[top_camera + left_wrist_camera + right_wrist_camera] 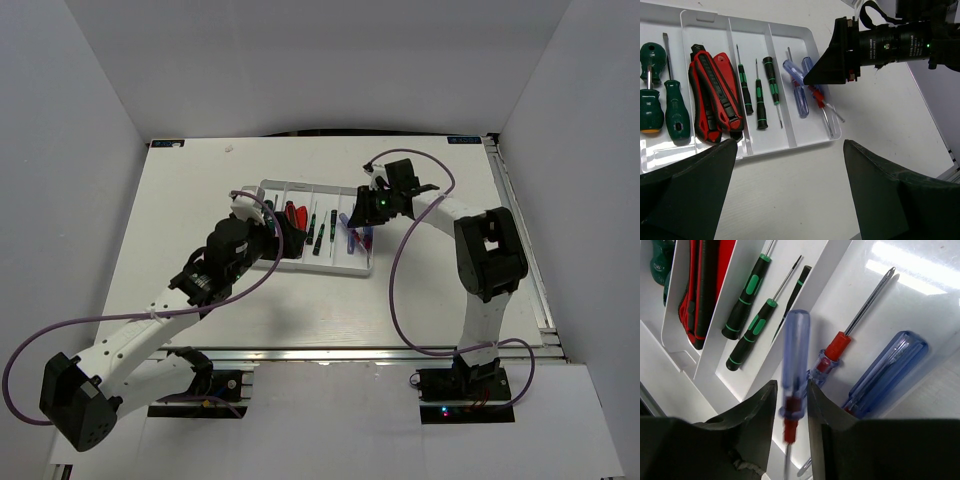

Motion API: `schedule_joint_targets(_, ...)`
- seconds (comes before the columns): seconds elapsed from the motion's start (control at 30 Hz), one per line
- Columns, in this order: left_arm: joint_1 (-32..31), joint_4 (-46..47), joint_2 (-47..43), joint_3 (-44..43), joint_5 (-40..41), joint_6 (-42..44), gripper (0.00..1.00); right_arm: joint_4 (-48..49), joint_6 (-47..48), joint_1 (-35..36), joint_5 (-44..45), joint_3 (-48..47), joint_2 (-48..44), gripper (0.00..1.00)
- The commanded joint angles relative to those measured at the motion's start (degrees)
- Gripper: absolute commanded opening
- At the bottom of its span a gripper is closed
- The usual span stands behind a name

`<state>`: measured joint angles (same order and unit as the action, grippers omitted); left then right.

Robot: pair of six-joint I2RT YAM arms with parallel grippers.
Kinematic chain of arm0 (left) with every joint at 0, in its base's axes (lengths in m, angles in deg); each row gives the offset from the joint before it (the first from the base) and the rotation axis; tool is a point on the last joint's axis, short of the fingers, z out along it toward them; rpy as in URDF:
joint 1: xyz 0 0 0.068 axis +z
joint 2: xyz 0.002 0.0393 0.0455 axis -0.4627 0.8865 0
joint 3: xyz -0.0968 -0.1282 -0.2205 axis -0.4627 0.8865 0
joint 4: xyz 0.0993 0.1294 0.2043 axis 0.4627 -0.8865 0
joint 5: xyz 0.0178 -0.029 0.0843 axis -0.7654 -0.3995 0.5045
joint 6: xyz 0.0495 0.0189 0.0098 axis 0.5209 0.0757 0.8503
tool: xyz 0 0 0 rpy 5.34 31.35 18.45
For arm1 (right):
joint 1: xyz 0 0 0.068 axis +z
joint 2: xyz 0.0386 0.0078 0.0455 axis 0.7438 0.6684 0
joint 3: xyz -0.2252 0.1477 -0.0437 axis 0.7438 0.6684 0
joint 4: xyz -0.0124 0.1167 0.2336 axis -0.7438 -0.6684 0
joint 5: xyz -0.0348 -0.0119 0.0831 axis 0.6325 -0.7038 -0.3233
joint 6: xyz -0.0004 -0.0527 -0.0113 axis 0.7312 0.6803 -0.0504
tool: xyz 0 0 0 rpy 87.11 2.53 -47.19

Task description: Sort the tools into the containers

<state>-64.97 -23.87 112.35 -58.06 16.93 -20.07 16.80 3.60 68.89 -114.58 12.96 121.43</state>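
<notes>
The white tray (300, 185) lies mid-table with four long compartments. In the left wrist view (805, 32) they hold, left to right, green-handled screwdrivers (676, 112), red-and-black tools (715, 95), thin dark drivers with green bands (745, 85) and blue-handled screwdrivers (794, 82). My right gripper (352, 222) hangs over the rightmost compartment. In its wrist view the jaws (791, 385) stand a little apart around a blue-handled screwdriver (795, 350), which is blurred and points handle-down at the tray. My left gripper (290, 240) is open and empty (790, 145) over bare table at the tray's near edge.
Two more blue-handled screwdrivers (890, 370) lie in the compartment under my right gripper. White walls close in the table on three sides. A purple cable (400, 290) loops from the right arm over the table to the right of the tray.
</notes>
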Motion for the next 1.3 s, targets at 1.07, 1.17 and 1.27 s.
schedule_joint_targets(1.07, -0.03, 0.03, 2.30, -7.98, -1.73, 4.23, 0.98, -12.23, 36.84, -5.44, 7.18, -6.21, -26.10, 0.89)
schedule_joint_targets(1.17, -0.12, 0.03, 2.83, -9.04, -2.08, 4.76, 0.98, -12.86, 35.96, -8.00, 1.91, -6.13, -28.39, 0.89)
schedule_joint_targets(1.27, -0.03, -0.41, 3.10, -10.45, -2.61, 5.20, 0.98, -10.06, 33.15, -9.15, 5.38, -5.08, -31.73, 0.89)
